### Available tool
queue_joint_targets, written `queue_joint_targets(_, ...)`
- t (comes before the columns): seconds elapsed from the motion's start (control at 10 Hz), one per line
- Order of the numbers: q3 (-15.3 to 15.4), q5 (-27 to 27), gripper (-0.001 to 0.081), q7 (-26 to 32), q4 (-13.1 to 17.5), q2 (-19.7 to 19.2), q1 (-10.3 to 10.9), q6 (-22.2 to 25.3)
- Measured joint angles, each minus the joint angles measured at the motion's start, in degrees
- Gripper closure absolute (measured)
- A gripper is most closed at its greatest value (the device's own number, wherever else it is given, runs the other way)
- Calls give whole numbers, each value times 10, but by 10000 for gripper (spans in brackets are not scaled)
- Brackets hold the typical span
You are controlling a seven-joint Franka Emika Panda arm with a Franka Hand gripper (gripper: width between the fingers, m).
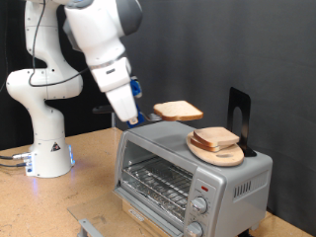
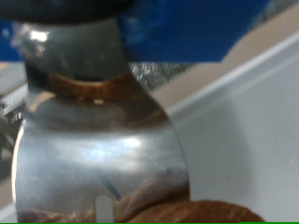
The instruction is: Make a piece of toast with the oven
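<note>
Dark curtain is seen behind a chipboard worktop point(image 1: 69, 197) on which the oven point(image 1: 188, 173), a boxy brushed-silver unit with a glass door, wire rack and two round knobs, is placed. On its flat top a round pale wooden board point(image 1: 219, 153) carrying stacked slices is seen. The piece of toast point(image 1: 179, 111), squarish with a tan crust, is held level above the oven's top, just beside the board, resting on a metal spatula held between the fingers of the gripper point(image 1: 134, 116). In the wrist view, a shiny curved metal blade point(image 2: 98, 159) is shown close up.
</note>
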State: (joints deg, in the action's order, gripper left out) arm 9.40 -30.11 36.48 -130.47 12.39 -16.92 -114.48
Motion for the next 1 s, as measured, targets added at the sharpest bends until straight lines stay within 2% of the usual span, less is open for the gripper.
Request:
queue_joint_targets(0.6,-75,52,413,80,-7,7,-58,53)
queue_joint_targets(0.8,-79,54,413,92,-8,7,-63,60)
queue_joint_targets(1.0,-79,64,413,112,-19,4,-64,38)
